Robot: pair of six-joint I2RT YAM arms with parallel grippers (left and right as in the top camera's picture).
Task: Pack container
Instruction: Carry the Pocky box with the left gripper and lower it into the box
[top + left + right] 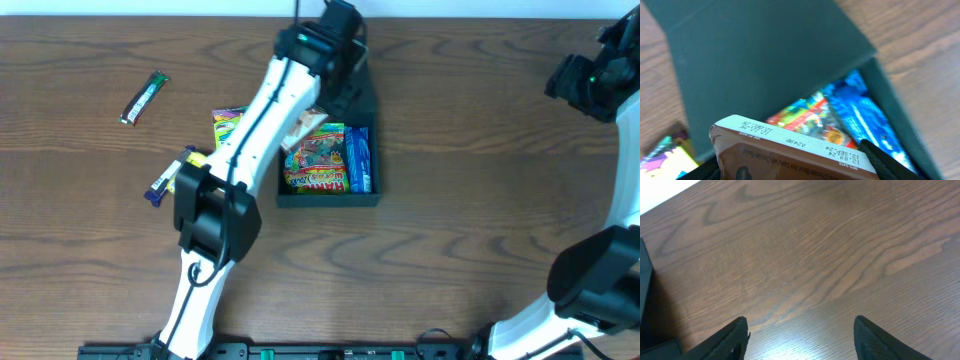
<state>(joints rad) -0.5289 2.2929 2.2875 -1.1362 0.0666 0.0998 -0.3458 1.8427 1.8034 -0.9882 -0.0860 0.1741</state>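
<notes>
My left gripper (792, 170) clamped on brown rectangular cardboard biscuit box (790, 147), long axis across my fingers. Just beyond fingertips: dark teal matte square container (892, 107), lid open. My right gripper (800, 335) spread, empty, well apart; left nearer.

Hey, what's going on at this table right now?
A robot is packing snacks into the open dark teal container. The left arm holds a brown snack box in its jaws just above it, where a colourful candy bag and a blue packet already lie. The right arm hangs off to the side over bare wood, jaws open. A green bar, a yellow packet and a purple packet lie outside.
</notes>
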